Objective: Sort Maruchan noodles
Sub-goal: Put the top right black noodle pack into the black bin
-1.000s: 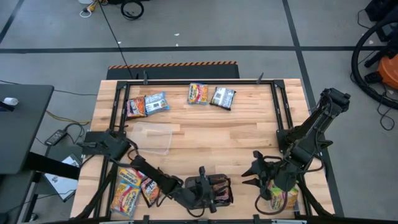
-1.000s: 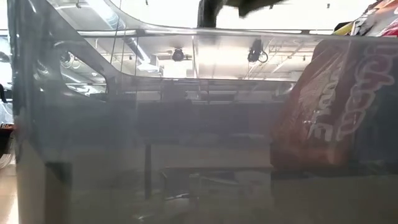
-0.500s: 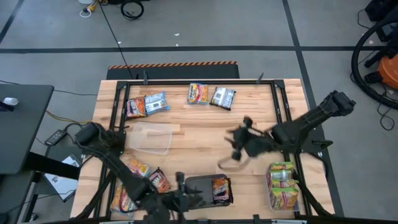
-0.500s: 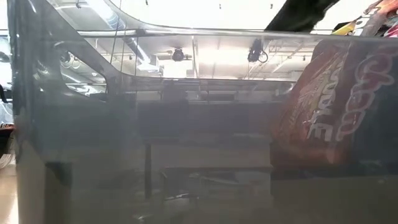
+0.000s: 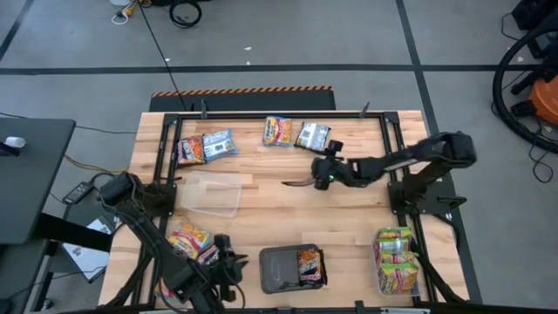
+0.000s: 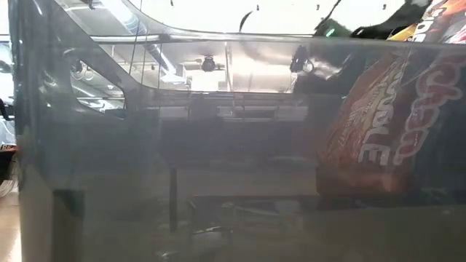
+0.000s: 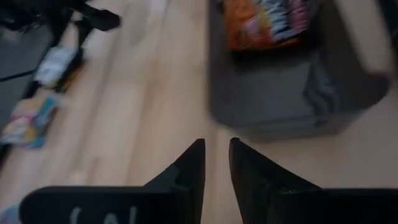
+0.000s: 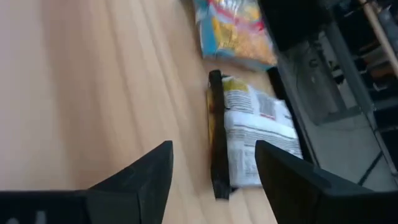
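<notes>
While the high view laid out the whole table (image 5: pixel 288 196), the right wrist view showed the right gripper (image 8: pixel 211 163) spread wide and empty before a dark noodle packet (image 8: pixel 249 134) at the far edge. The left gripper (image 7: pixel 216 163), nearly closed on nothing, pointed at the grey tray (image 7: pixel 292 93) holding an orange packet (image 7: pixel 264 22). The low view was mostly blocked by a tub wall (image 6: pixel 145 145).

Grey concrete floor (image 5: pixel 288 44) with dark lines surrounds the wooden table (image 5: pixel 288 196).
</notes>
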Action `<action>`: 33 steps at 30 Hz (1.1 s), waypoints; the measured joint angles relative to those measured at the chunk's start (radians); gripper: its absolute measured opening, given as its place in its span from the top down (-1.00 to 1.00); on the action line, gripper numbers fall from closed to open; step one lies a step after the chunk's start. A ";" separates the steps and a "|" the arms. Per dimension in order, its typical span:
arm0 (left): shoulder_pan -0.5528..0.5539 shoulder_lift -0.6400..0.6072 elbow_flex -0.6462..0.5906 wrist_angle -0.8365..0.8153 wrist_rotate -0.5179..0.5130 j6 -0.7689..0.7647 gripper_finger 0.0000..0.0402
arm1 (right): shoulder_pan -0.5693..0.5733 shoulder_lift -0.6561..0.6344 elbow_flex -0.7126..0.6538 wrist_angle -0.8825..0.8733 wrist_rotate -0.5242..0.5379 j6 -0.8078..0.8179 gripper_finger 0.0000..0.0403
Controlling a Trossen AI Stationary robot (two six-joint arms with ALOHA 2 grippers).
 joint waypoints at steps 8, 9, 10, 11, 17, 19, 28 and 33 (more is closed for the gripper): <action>0.054 -0.051 0.001 -0.212 -0.109 -0.091 0.76 | -0.157 0.253 0.187 -0.017 -0.011 -0.076 -0.10; 0.053 -0.051 -0.003 -0.223 -0.117 -0.094 0.77 | -0.168 0.274 0.203 -0.022 -0.013 -0.077 -0.08; 0.051 -0.052 -0.010 -0.224 -0.118 -0.095 0.78 | -0.176 0.295 0.215 -0.022 -0.014 -0.077 -0.05; 0.052 -0.055 -0.023 -0.219 -0.113 -0.096 0.79 | -0.183 0.310 0.225 -0.022 -0.023 -0.077 -0.02; 0.103 -0.116 -0.169 -0.069 0.012 -0.055 0.92 | -0.195 0.360 0.247 -0.013 -0.012 -0.058 0.25; 0.131 -0.143 -0.231 0.063 0.025 0.013 0.96 | -0.195 0.360 0.247 -0.013 -0.002 -0.033 0.38; 0.277 -0.187 -0.434 0.616 0.039 0.309 0.81 | -0.154 0.212 0.243 -0.129 -0.098 0.056 0.94; 0.340 -0.186 -0.429 0.643 0.052 0.382 0.67 | -0.080 0.028 0.243 -0.251 -0.164 0.110 0.96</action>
